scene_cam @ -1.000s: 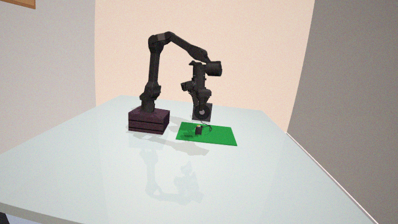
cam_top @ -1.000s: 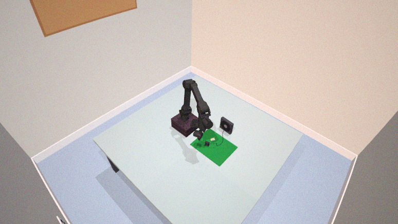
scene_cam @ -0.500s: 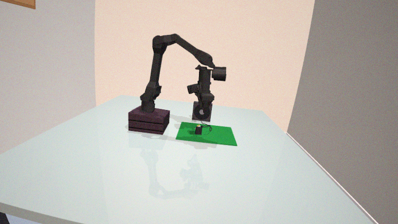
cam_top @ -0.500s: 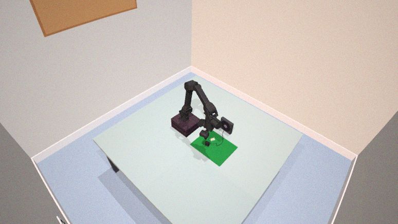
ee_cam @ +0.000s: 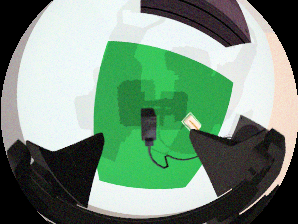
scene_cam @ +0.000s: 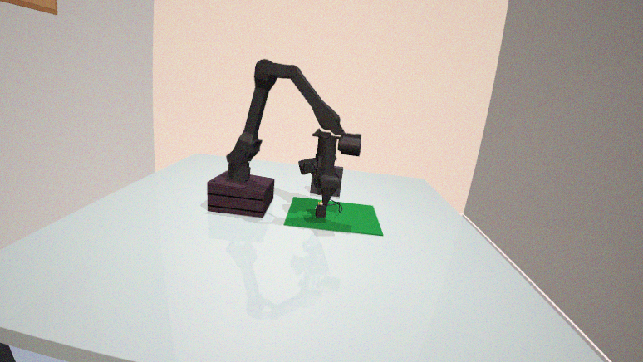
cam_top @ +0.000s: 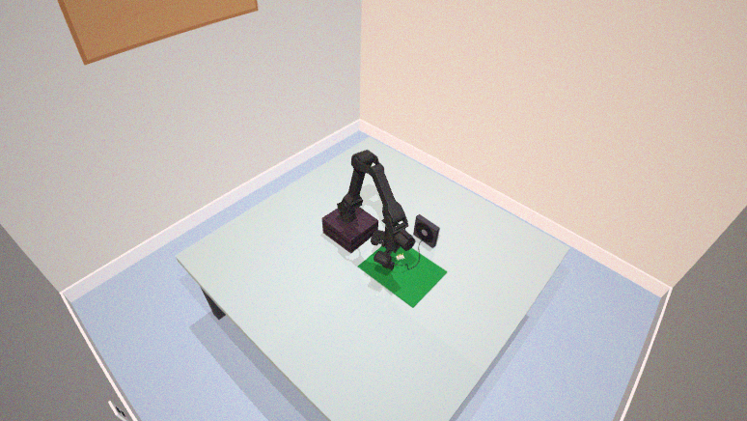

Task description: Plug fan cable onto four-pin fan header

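From where I stand, the arm (cam_top: 384,187) (scene_cam: 310,96) reaches out from its dark purple block (cam_top: 349,230) (scene_cam: 240,195) and bends down over the green board (cam_top: 418,277) (scene_cam: 355,220) (ee_cam: 125,170). The fingers (cam_top: 387,266) (scene_cam: 325,204) are spread wide with nothing between them, pointing down at the board. In the wrist view the fan's black plug (scene_cam: 320,211) (ee_cam: 149,126) shows in the gap between the two tips, a little beyond them, and apart from both. It is on the board, off the header, its thin cable (cam_top: 418,256) (scene_cam: 341,207) (ee_cam: 182,159) curving away toward the fan (cam_top: 426,231) (scene_cam: 341,178) (ee_cam: 248,131), which stands upright on the surface (cam_top: 323,323) (scene_cam: 269,269) (ee_cam: 55,95) near the board. The pale four-pin header (cam_top: 400,257) (ee_cam: 192,119) sits just beside the plug, close by one fingertip in that same view; whether that tip touches it, I can't tell.
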`<state>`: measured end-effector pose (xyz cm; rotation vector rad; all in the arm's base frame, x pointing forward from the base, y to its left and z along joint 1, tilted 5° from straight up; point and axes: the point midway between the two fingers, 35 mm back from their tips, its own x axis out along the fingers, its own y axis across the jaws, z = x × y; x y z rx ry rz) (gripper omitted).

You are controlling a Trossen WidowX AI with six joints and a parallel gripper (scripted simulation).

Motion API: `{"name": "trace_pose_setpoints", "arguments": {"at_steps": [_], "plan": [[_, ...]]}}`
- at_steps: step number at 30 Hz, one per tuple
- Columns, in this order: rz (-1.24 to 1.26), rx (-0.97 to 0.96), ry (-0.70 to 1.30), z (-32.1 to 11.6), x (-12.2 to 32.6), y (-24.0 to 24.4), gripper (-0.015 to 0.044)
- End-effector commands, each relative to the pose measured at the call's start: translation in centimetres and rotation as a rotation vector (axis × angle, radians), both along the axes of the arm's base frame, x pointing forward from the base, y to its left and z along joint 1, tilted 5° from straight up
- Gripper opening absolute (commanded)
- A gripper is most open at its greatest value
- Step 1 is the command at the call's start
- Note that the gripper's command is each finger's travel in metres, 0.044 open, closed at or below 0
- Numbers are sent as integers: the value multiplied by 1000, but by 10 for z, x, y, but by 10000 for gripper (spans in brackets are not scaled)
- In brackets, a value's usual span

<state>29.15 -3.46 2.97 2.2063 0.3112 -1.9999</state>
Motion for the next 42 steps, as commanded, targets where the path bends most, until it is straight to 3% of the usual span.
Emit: {"name": "trace_pose_setpoints", "arguments": {"at_steps": [1,37,42], "plan": [[-4,8,14,-9,-3,2,440],[-4,9,14,-51,-1,5,440],[0,2,9,-49,1,3,309]]}}
